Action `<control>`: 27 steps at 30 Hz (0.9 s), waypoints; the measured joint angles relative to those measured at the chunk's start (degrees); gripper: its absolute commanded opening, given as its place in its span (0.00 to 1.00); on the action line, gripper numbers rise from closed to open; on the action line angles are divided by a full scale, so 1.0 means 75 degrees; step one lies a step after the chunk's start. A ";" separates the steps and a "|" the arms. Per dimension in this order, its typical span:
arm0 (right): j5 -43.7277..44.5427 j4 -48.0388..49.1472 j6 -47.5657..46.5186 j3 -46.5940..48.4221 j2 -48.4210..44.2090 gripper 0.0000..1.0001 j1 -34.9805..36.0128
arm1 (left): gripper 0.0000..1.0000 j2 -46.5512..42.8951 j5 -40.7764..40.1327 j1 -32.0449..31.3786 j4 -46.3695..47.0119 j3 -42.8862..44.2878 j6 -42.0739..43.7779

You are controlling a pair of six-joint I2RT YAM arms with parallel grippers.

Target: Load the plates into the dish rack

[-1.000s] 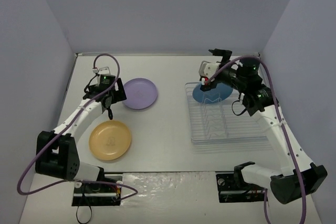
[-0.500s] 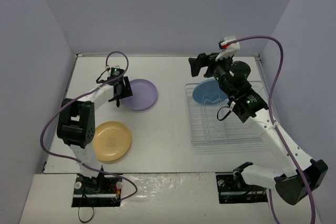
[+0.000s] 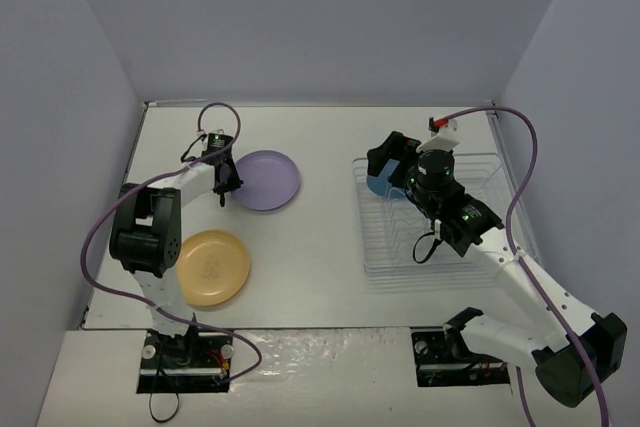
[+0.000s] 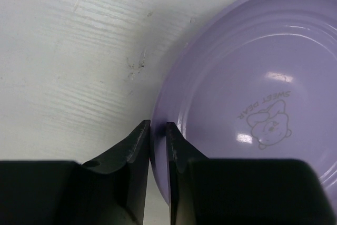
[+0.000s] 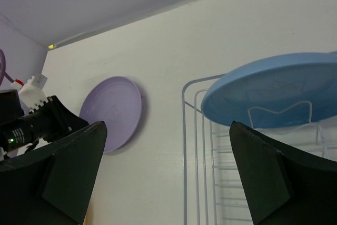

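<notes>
The blue plate is in, propped tilted at the far-left corner of the dish rack. The right claw hangs over the rack, spread wide and empty. Left of the rack, the left claw is nipped nearly shut across the rim of the purple plate, which lies flat on the tabletop. Pickup number two, I'd say: next comes lifting, tipping on edge, carrying over. The yellow plate, farther left of the rack, waits.
</notes>
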 measured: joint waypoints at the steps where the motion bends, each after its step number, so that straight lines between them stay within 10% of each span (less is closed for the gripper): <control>1: 0.0002 -0.0047 0.0012 -0.0038 0.0001 1.00 0.0012 | 0.00 -0.0004 0.0048 0.0013 0.0082 -0.0032 0.0034; 27: -0.1414 0.1365 -0.2226 -0.0185 0.1869 0.88 0.2107 | 0.00 -0.7411 0.1136 -0.1310 0.1730 -0.4042 0.0821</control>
